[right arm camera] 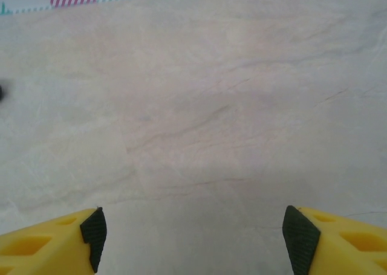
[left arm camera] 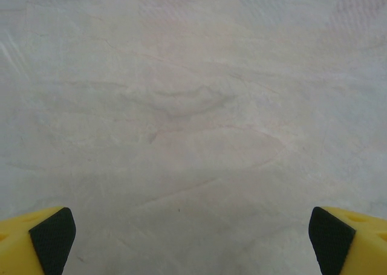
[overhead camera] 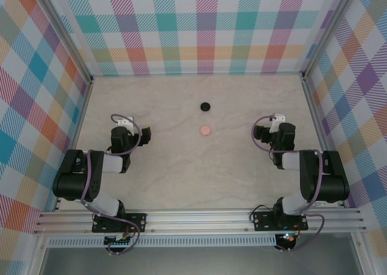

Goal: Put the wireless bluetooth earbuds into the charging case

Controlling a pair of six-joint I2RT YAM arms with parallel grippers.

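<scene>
Two small round charging cases lie mid-table: a black case (overhead camera: pixel 206 106) and, just nearer, a pale pink case (overhead camera: pixel 205 130), both looking closed. The earbuds are hidden. My left gripper (overhead camera: pixel 123 120) rests low at the left, well apart from the cases; in the left wrist view it (left arm camera: pixel 192 242) is open wide, with bare table between its black pads (left arm camera: pixel 53 236). My right gripper (overhead camera: pixel 276 120) sits at the right, equally far from the cases; in the right wrist view it (right arm camera: pixel 193 239) is open over bare table. A dark sliver of the black case (right arm camera: pixel 0 92) touches that view's left edge.
The marble-patterned table (overhead camera: pixel 169 166) is walled by plaid panels (overhead camera: pixel 199 27) at the back and both sides, with metal posts in the far corners. An aluminium rail (overhead camera: pixel 199 217) carrying both arm bases runs along the near edge.
</scene>
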